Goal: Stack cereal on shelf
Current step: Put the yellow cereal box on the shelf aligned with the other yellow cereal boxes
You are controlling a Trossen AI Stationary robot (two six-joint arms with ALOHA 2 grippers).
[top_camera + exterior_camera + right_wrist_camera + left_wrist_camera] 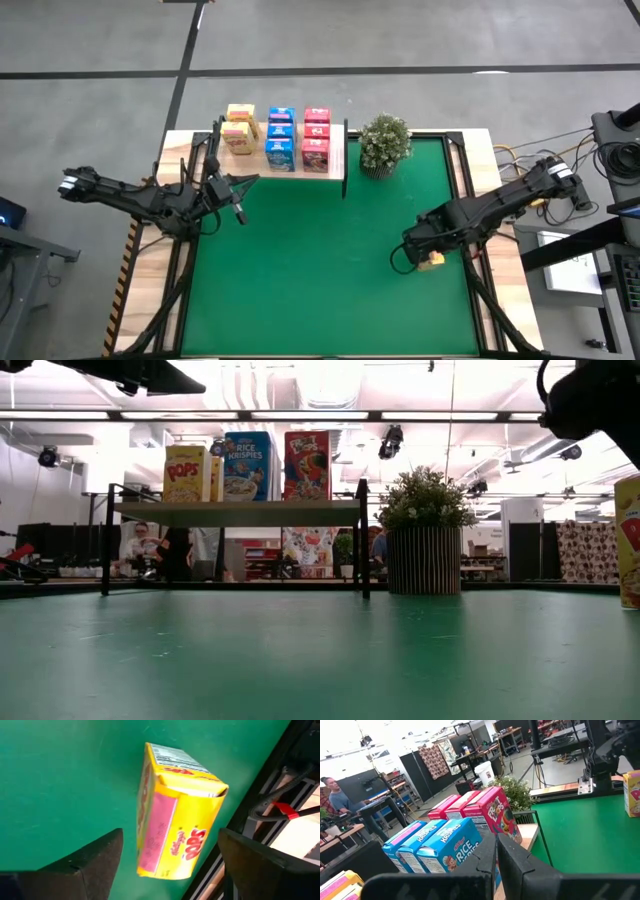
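The light-wood shelf (337, 150) stands at the mat's far edge on black legs (364, 540). On it stand yellow boxes (240, 130), blue boxes (281, 140) and pink-red boxes (316, 140); the left wrist view shows them close up, blue (440, 845) and pink-red (485, 812). One more yellow box (175, 815) stands on its base on the green mat near the right edge (433, 262). My right gripper (170, 840) hangs open above it, a finger on either side, touching nothing. My left gripper (240, 188) hovers shut in front of the shelf's left part.
A small potted plant (384, 143) stands on the mat just right of the shelf. The green mat (320, 270) lies bare between the two arms. Black frame rails run along the table's left and right sides (478, 270). People and workbenches show in the room behind.
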